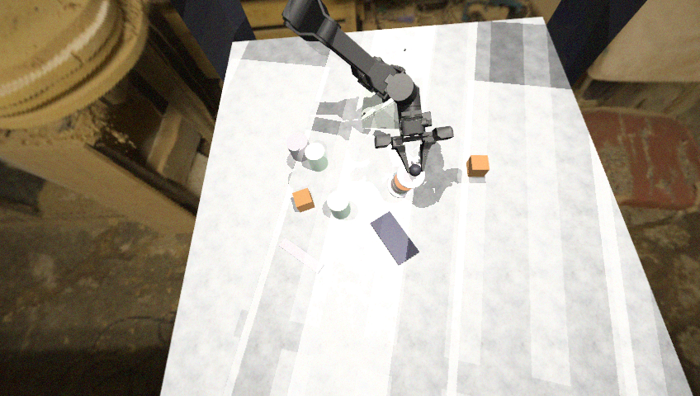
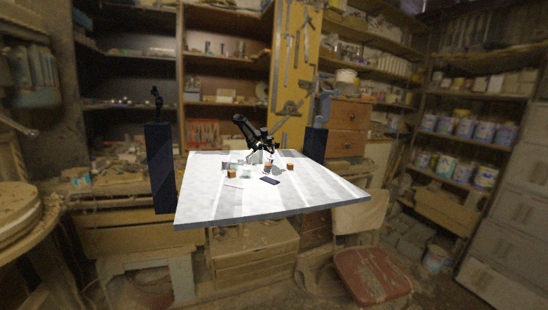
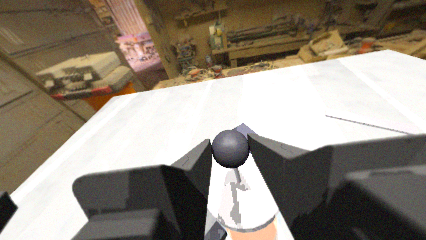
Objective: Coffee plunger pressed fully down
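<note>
Firmly in tool (image 3: 231,150): round smooth knob (image 3: 230,148)

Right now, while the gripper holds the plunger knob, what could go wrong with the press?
1. The gripper is shut on the plunger knob; a slanted push could tip the coffee press.
2. If the press slides, it may hit the dark flat block nearby.
3. Pulling away before opening could lift the plunger again.

A cluttered workshop: hand tools (image 2: 287,57) hang on a board, beside shelves (image 2: 225,57) (paint tins (image 2: 465,128) too).
</note>
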Controlling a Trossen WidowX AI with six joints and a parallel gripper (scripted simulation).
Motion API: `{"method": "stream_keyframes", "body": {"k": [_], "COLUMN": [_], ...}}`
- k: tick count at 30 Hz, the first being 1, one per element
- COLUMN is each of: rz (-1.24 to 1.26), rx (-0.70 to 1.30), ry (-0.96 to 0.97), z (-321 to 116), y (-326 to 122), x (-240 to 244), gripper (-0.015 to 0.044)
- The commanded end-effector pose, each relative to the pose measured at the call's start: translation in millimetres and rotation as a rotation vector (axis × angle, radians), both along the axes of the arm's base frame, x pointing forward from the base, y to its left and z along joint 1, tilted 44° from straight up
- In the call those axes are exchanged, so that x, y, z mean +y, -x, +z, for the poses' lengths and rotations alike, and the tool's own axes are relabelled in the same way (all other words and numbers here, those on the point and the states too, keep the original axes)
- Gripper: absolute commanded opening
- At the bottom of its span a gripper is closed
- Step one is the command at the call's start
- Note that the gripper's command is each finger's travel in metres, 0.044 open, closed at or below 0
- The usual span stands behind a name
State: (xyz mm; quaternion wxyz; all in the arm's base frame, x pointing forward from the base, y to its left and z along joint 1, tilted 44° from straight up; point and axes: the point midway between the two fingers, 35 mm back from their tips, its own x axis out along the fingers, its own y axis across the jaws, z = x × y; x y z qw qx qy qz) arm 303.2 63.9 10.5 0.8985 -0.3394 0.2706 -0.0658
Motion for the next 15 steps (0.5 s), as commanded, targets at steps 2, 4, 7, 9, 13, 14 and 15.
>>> {"method": "stream_keyframes", "body": {"k": [2,4,7,9,13,14,15], "rz": [-0.025,-0.025,-0.025,-0.025,-0.025,-0.025,-0.025], "rx": [0.041,0.041,0.041,0.041,0.041,0.041,0.041], "ry": [0.039,0.039,0.039,0.039,0.039,0.039,0.039], "z": [-10.7,-11.0,-11.3,-11.5,-11.8,-11.9,-12.0], "y": [3.7,3.2,2.5,2.1,1.4,1.2,1.1], "x": [-11.0,-10.7,-10.2,-9.9,-9.4,-9.3,-9.2], "gripper": [0.0129,0.0129,0.0129,0.0129,0.0129,0.0129,0.0129]}}
